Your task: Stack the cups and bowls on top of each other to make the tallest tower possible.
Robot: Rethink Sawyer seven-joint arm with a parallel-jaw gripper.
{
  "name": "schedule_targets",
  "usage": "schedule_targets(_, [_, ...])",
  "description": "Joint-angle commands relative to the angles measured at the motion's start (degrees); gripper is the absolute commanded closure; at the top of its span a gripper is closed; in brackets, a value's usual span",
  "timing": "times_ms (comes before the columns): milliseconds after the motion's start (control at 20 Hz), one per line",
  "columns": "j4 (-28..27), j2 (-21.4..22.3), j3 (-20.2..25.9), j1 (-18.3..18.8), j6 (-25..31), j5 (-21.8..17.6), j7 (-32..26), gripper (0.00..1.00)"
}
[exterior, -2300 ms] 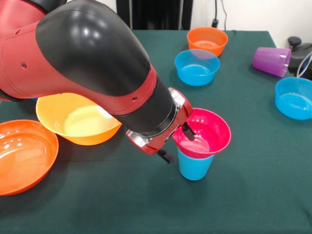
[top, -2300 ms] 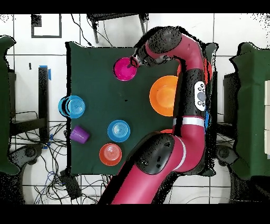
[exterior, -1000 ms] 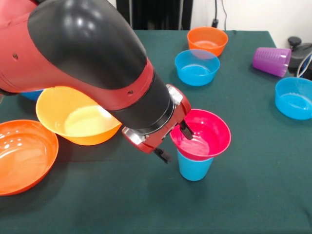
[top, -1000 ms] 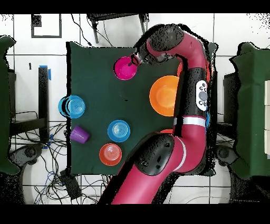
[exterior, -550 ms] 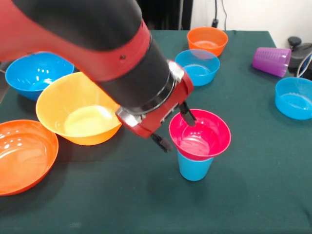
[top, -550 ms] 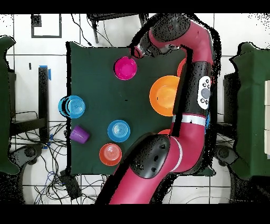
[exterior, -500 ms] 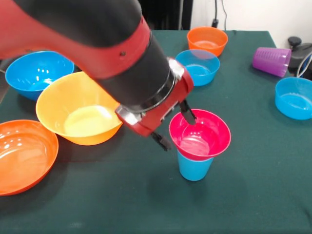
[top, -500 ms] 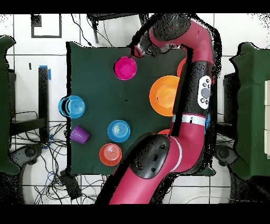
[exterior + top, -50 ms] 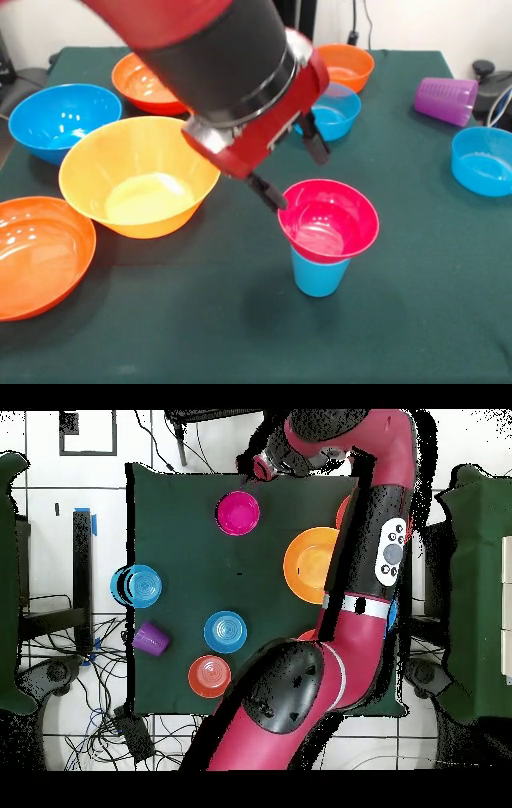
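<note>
From the front, the red and black arm's claw (image 9: 294, 170) hangs just above and to the left of the glossy magenta-pink plastic bowl (image 9: 329, 220), its two black fingers spread apart with nothing between them. One fingertip sits close over the bowl's left rim, though whether it touches cannot be told; the other stands higher, over the green-covered bench (image 9: 416, 304). The pink bowl rests upright in the mouth of the light blue tapered plastic cup (image 9: 319, 274), which stands upright on the bench.

To the left lie a large yellow-orange glossy bowl (image 9: 138, 178), a large red-orange glossy bowl (image 9: 38, 256) at the picture's left edge, a large blue glossy bowl (image 9: 60, 118) and an orange bowl (image 9: 142, 82) partly behind the arm. Farther back are a small blue bowl (image 9: 336, 110), half hidden by the claw, and a small orange bowl (image 9: 347, 66). At the right, a translucent purple tumbler (image 9: 445, 101) lies on its side, and another blue bowl (image 9: 483, 161) sits near the edge.

From overhead, the claw (image 9: 263, 468) is near the bench's top edge, just up and right of the pink bowl (image 9: 238, 513). The purple tumbler (image 9: 150, 638), two blue bowls (image 9: 225, 631) (image 9: 141, 585) and the small orange bowl (image 9: 209, 675) lie well apart from it.
</note>
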State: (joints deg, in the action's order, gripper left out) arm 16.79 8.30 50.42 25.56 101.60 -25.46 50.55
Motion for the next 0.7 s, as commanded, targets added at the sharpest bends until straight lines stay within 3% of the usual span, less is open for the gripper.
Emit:
schedule_targets(50, [-1.0, 4.5, 7.4, -0.1, 7.8, -7.8, 18.0, 0.00])
schedule_targets(300, [0.4, 7.0, 6.4, -0.8, 6.2, -6.7, 22.7, 0.00])
schedule_targets(450, [5.3, 9.2, 0.1, -1.8, 0.9, 0.0, 27.1, 0.00])
schedule_targets(550, [10.9, 11.5, -4.1, -2.2, -4.5, 4.6, 30.4, 0.00])
schedule_targets(700, [24.2, 17.4, -9.0, -1.5, -15.6, 9.7, 34.3, 0.00])
